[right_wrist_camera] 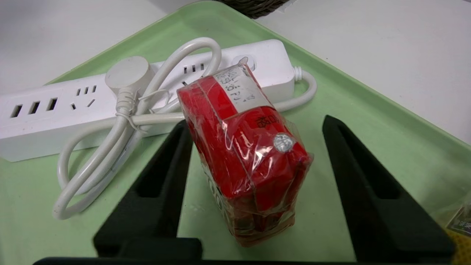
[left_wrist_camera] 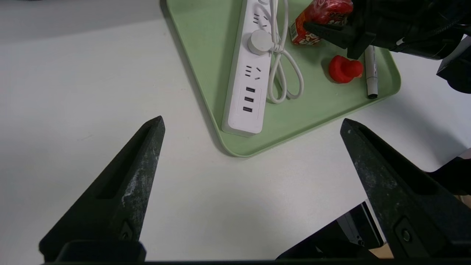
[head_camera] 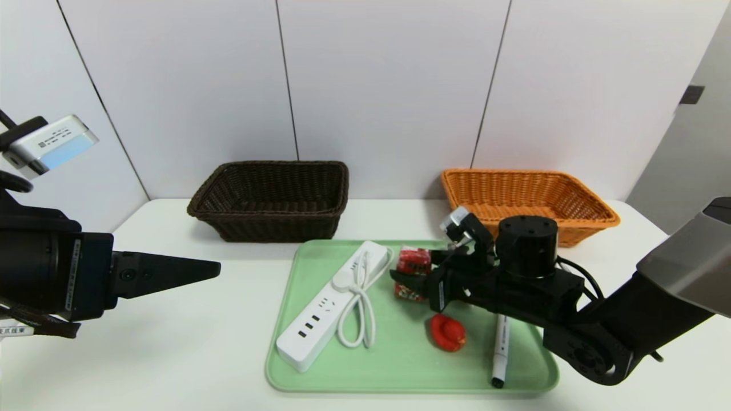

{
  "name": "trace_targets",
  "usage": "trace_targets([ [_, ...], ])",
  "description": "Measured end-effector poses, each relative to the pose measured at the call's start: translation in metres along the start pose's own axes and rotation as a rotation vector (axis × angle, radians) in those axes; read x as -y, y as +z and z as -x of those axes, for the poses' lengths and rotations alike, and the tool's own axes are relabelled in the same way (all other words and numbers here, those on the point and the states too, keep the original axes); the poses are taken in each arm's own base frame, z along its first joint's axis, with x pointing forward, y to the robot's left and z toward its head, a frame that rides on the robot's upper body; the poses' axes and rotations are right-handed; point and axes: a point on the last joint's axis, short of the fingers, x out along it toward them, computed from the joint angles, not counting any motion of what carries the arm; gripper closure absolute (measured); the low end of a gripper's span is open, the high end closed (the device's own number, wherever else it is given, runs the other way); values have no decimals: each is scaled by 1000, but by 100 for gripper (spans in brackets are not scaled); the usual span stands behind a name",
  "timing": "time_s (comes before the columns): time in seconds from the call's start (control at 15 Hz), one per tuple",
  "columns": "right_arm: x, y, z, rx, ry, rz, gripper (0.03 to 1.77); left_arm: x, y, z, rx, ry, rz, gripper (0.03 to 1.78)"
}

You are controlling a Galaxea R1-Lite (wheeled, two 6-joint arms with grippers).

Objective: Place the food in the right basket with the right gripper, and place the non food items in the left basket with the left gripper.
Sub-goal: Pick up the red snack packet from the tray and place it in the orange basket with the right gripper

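— Head view first, reading from your left: what do you have there?

— Your left gripper [head_camera: 214, 268] hangs over the bare white table [head_camera: 171, 342], short of the green tray [head_camera: 297, 365]. In the left wrist view its fingers [left_wrist_camera: 125, 184] stand wide apart with nothing between them. Behind it, by the wall, the dark brown basket [head_camera: 271, 200] sits with nothing showing inside.

— And on the tray?

— On its left half you see the white power strip [head_camera: 328, 302] lying at a slant, its coiled cord [head_camera: 357, 302] looped just beside it. Next comes the red drink carton [head_camera: 412, 271], upright and wrapped in clear film. Nearer you lies the red rubber duck [head_camera: 447, 333], and right of that the white marker [head_camera: 500, 351], black tip pointing toward you.

— Where is the carton against your right gripper?

— Your right gripper [head_camera: 406, 279] is down at the carton. In the right wrist view the carton [right_wrist_camera: 243, 154] stands between the two black fingers [right_wrist_camera: 154, 191], leaning a little. The jaws are spread; one finger is at or just beside the carton's side, the other well clear of it.

— Further right?

— The orange basket [head_camera: 528, 200] stands behind your right arm; a packet corner [right_wrist_camera: 460, 221] peeks in at the right wrist view's edge
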Motion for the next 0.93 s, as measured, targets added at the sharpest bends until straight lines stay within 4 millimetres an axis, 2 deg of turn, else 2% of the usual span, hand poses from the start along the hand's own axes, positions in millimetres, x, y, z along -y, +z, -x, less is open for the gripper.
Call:
trace_targets([
  [0.2, 0, -1, 0, -2, 0, -1, 102, 0, 0, 0, -2, 0, 0, 12],
  [0.33, 0, 0, 0, 0, 0, -2, 146, 0, 0, -1, -3, 0, 0, 12],
  [0.53, -5, 3, 3, -2, 8, -66, 145, 0, -1, -1, -9, 1, 2, 12],
  [0.67, -9, 13, 7, 14, 3, -101, 145, -1, -3, -3, -16, 3, 4, 12],
  [0.8, -12, 29, 14, 22, -40, -118, 145, -1, -3, -3, -18, 3, 5, 12],
  [0.93, -12, 57, 22, 46, -88, -152, 145, -1, -3, -4, -20, 4, 5, 12],
])
